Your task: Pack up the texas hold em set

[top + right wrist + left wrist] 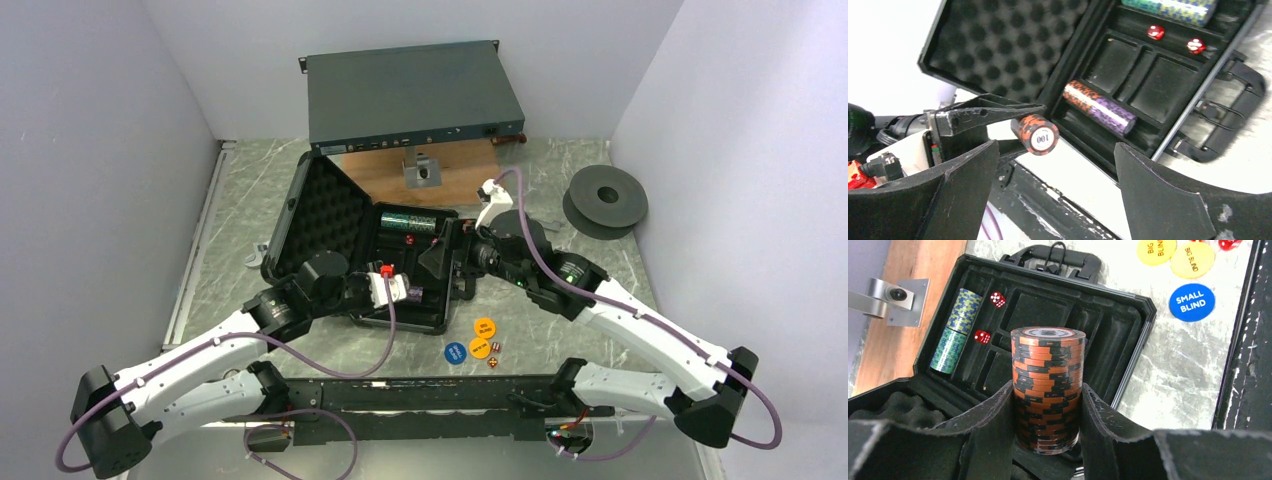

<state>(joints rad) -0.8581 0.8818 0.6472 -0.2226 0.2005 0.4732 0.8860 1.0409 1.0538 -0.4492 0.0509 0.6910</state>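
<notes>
Left arm [200,365] and right arm [650,335]: white shells, black rounded joints, a purple cable [389,325] looping along each. Claw fingers [1158,195] are black, wedge-shaped, scuffed pale at the edges.

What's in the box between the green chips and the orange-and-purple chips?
Two red dice and some empty slots, seen best in the right wrist view.

Orange-and-black chip stack [1035,134]: rear hidden behind black gripper finger [988,112]. Yellow round disc [1155,250], red translucent dice [1228,243] clipped by top edge. Green-blue chip row [1173,6] cropped.
</notes>
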